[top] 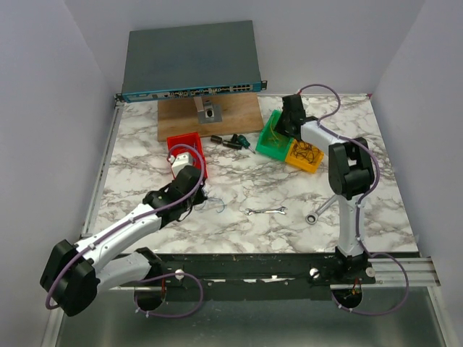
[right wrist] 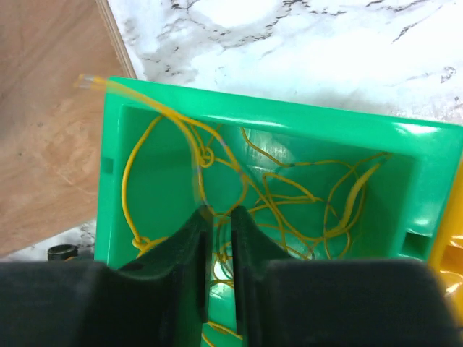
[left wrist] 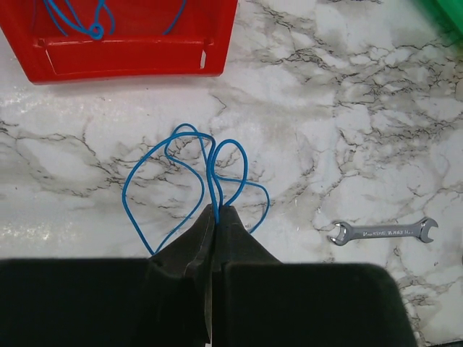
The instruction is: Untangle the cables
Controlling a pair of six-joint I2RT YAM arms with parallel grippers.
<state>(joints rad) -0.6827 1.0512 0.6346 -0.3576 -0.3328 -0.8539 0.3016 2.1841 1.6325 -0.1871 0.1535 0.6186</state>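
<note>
My left gripper (left wrist: 217, 210) is shut on a thin blue cable (left wrist: 181, 155), whose loops spread over the marble in front of the fingertips. In the top view this gripper (top: 203, 196) is just in front of the red bin (top: 185, 147), with the blue cable (top: 215, 207) beside it. More blue cable (left wrist: 79, 18) lies in the red bin (left wrist: 123, 54). My right gripper (right wrist: 221, 213) hangs over the green bin (right wrist: 108, 188), jaws a narrow gap apart, above a tangle of yellow cables (right wrist: 304, 195). One yellow strand runs past the left fingertip (right wrist: 199, 220); no grip shows. In the top view the right gripper (top: 281, 130) is at the green bin (top: 269, 144).
A yellow bin (top: 304, 157) with dark wires adjoins the green bin. Two silver wrenches (top: 266, 211) (top: 319, 210) lie on the marble; one shows in the left wrist view (left wrist: 383, 232). A wooden board (top: 210, 116), a network switch (top: 192, 61) and small dark parts (top: 233, 142) are at the back.
</note>
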